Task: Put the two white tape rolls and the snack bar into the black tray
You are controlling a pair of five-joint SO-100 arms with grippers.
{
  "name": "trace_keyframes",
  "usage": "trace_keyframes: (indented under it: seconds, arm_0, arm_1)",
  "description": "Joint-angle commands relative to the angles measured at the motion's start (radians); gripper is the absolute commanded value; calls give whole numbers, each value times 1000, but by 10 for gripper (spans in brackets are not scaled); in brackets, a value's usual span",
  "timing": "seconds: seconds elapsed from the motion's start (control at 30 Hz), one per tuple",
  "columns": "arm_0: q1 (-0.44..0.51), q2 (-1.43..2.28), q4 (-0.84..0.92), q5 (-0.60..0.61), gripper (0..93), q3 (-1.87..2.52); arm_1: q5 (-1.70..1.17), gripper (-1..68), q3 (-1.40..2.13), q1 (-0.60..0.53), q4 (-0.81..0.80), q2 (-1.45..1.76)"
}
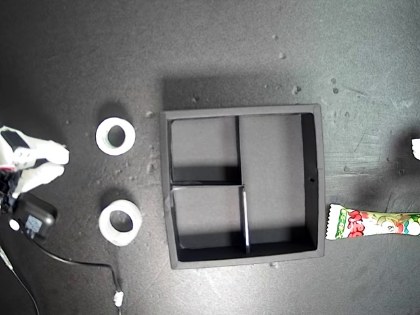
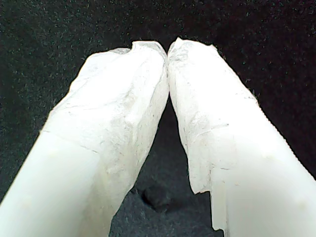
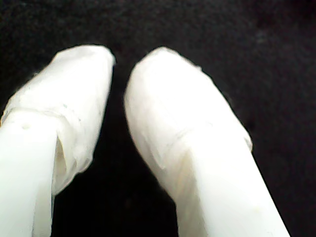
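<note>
Tray [image 1: 164, 197], black and square, sits in the middle of the dark bench [image 1: 230, 52] in the exterior view, its inner walls marking off two small compartments on that view's left and one long compartment on its right; all three hold nothing. Two white tape rolls lie flat on the bench off the tray's left rim in that view, well apart from each other: one tape roll [image 1: 115, 136] level with the upper small compartment, the other tape roll [image 1: 120, 222] level with the lower one. The snack bar [image 1: 373, 224] lies on the bench just beside the tray's right rim in the exterior view, running off that view's right edge. An arm [image 1: 29, 164] with white tips shows at the exterior view's left edge, near the rolls but touching neither; I cannot tell which arm it is. My first claw [image 2: 168, 52] has its tips pressed together over bare bench, gripping nothing. My second claw [image 3: 121, 64] stands narrowly parted, also with nothing between its tips.
</note>
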Motion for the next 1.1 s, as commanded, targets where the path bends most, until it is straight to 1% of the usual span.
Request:
trace_keyframes:
  seconds: [0.0, 0.63, 0.7, 0.73, 0.77, 0.8, 0.83, 0.87, 0.9, 0.97, 1.0, 1.03, 1.07]
  arm_0:
    - [5, 48, 41, -71, 26, 57]
    - [5, 48, 41, -72, 26, 57]
    - [5, 48, 41, -126, 26, 57]
    - [-2, 48, 40, -175, 26, 57]
    - [-9, 48, 35, -199, 28, 57]
    - [-14, 48, 14, -156, 29, 57]
    - [-9, 46, -17, -120, 36, 57]
    - [-2, 46, -54, -98, 62, 57]
    - [6, 46, -80, -91, 115, 57]
    - [5, 46, -94, -127, 268, 57]
    - [3, 46, -118, -86, 282, 57]
    - [2, 46, -141, -41, 282, 57]
    - [-5, 46, -160, -21, 279, 57]
  arm_1:
    - [6, 1, 12, 118, 15, -6]
    - [8, 1, 12, 121, 15, -6]
    - [46, 1, 12, 124, 11, -6]
    - [61, 1, 12, 137, -12, -6]
    - [57, 1, 12, 132, -40, -6]
    - [63, 1, 12, 117, -77, -6]
    - [57, 21, 12, 101, -121, -6]
    - [34, 23, 12, 97, -176, -6]
    - [-26, 23, 12, 80, -239, -6]
    - [-160, 17, 12, 37, -367, -6]
    - [-216, 1, 12, 21, -417, -6]
    - [-249, -1, 12, 14, -451, -6]
    - [-281, -2, 12, 9, -472, -6]
